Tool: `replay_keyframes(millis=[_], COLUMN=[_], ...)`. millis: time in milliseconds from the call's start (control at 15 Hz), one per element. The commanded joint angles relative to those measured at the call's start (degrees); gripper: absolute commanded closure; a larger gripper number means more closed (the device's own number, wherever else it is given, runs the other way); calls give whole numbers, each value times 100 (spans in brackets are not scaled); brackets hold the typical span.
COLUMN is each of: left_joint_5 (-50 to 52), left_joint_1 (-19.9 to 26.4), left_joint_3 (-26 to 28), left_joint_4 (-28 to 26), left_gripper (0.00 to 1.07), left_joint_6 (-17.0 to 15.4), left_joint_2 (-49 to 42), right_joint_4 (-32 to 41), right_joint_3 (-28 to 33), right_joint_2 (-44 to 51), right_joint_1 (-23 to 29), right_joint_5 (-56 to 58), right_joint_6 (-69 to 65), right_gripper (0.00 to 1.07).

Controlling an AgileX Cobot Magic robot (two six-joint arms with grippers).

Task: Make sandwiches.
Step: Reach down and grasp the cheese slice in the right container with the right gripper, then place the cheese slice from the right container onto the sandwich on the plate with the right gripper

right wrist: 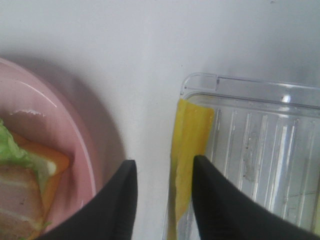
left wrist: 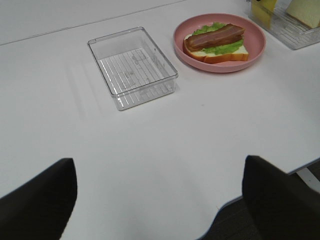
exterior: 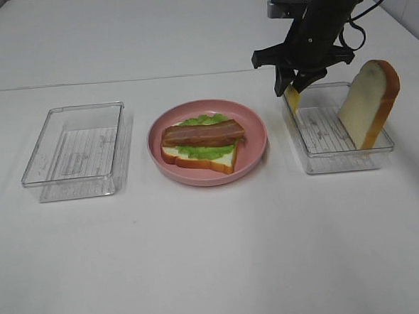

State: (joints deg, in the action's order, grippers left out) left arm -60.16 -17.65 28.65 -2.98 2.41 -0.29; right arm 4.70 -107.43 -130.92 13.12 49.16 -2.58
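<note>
The open sandwich stack (exterior: 203, 142) lies on the pink plate (exterior: 260, 136): one white bread slice, green lettuce and a brown bacon strip on top. It also shows in the left wrist view (left wrist: 216, 41). A second bread slice (exterior: 368, 103) leans upright in the right clear tray (exterior: 338, 162). A yellow cheese slice (exterior: 292, 96) stands at that tray's far left corner. My right gripper (exterior: 290, 82) hangs over it, closing, its fingers either side of the cheese (right wrist: 190, 135) and the tray wall. My left gripper (left wrist: 159, 165) is open and empty, well above the near table.
An empty clear tray (exterior: 74, 147) sits left of the plate and shows in the left wrist view (left wrist: 132, 67). The table's near edge runs beneath my left fingers (left wrist: 45, 200). The plate rim (right wrist: 75, 140) lies close beside my right gripper (right wrist: 164, 161).
</note>
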Motion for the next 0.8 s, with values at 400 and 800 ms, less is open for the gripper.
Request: replay_keyframes(millis=[400,800], left_joint_5=[23,23], left_joint_1=[-23,-23], left_joint_3=[-11,-11], left_joint_4=[17,17], left_gripper=[22,22], left_joint_6=[-11,-11], left_joint_2=[-120,-120], right_joint_4=[-69,241], right_joint_3=[-23,-23], right_joint_2=[229,877], right_joint_1=[-29,-29], right_joint_5=[57,92], right_joint_6=[40,103], right_gripper=[107,107])
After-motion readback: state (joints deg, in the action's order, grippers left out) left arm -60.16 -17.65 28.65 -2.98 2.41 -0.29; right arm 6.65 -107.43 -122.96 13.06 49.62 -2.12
